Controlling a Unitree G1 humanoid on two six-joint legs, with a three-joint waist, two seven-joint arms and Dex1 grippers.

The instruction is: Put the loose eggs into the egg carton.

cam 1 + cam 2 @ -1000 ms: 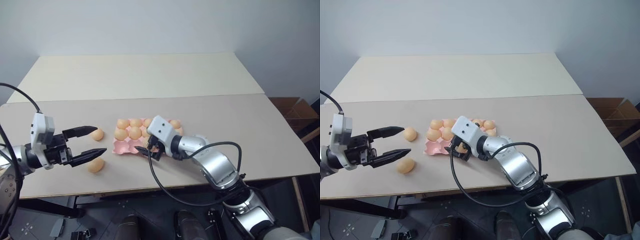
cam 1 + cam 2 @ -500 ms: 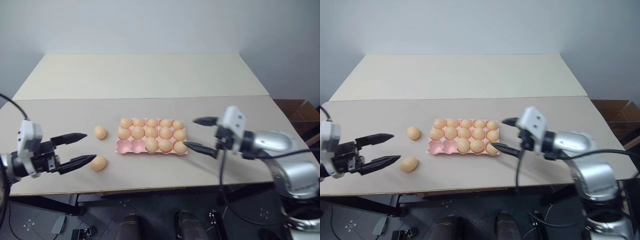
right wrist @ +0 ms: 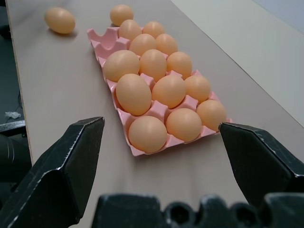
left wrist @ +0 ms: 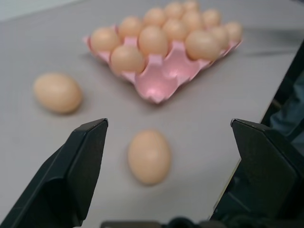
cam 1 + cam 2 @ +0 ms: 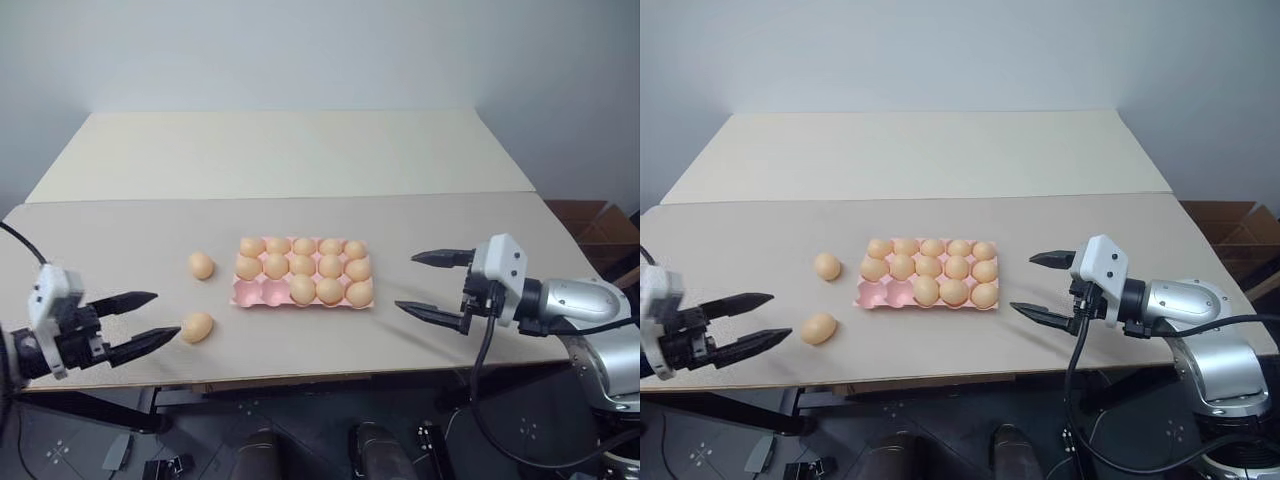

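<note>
The pink egg carton (image 5: 303, 280) lies flat on the pale desk (image 5: 480, 240), near the middle of its front half, its long side running across the view. Thirteen of its fifteen cups hold eggs: the far row and the middle row are full, and the near row has three eggs at the right end, with the two cups at its left end bare. Two loose eggs rest on the desk to the left of the carton, apart from it and from each other: the farther egg (image 5: 201, 265) sits level with the carton's middle row, just off its left edge, and the nearer egg (image 5: 197, 327) lies closer to the front edge of the desk. The left claw (image 5: 142, 323) hangs at the front left of the desk, its two black fingers spread wide with nothing between them, pointing toward the nearer egg, whose left side is close to the fingertips but not touching them; in the left wrist view that egg (image 4: 149, 156) lies between the lines of the two fingers and ahead of them. The right claw (image 5: 424, 283) hovers to the right of the carton, well clear of it, fingers wide apart and empty, pointing left toward the carton's right end
</note>
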